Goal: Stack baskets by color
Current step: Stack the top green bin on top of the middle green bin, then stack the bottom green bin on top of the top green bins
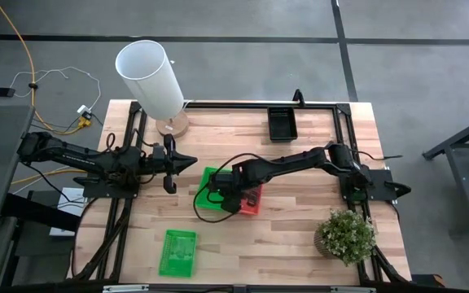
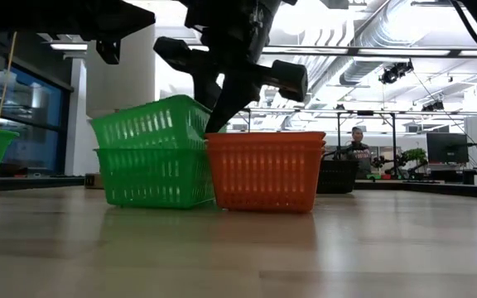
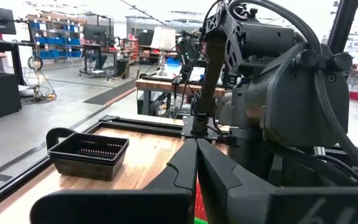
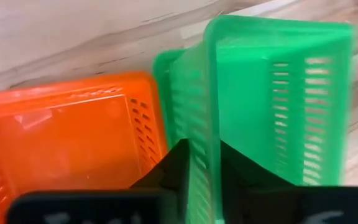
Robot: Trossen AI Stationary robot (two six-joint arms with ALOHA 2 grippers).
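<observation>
- The right gripper (image 4: 204,171) was seen mid-table, its fingers set either side of the wall of a tilted green basket (image 4: 272,93).
- That basket lay atop another green one, touching the red baskets (image 2: 263,170).
- The left gripper (image 1: 170,172), fingers together, was held near the lamp shade (image 1: 149,75).

A tilted bright green basket (image 2: 151,122) sat partly nested in a second green basket (image 2: 151,175) near the middle of the table, its mesh wall raised on the side nearest the red stack (image 2: 263,170). That red stack stood upright, touching the green pair. In the view from above, another green basket (image 1: 177,252) lay alone near the front edge, well apart. A black basket (image 1: 282,124) rested upright by the far edge, also well apart from the others.
</observation>
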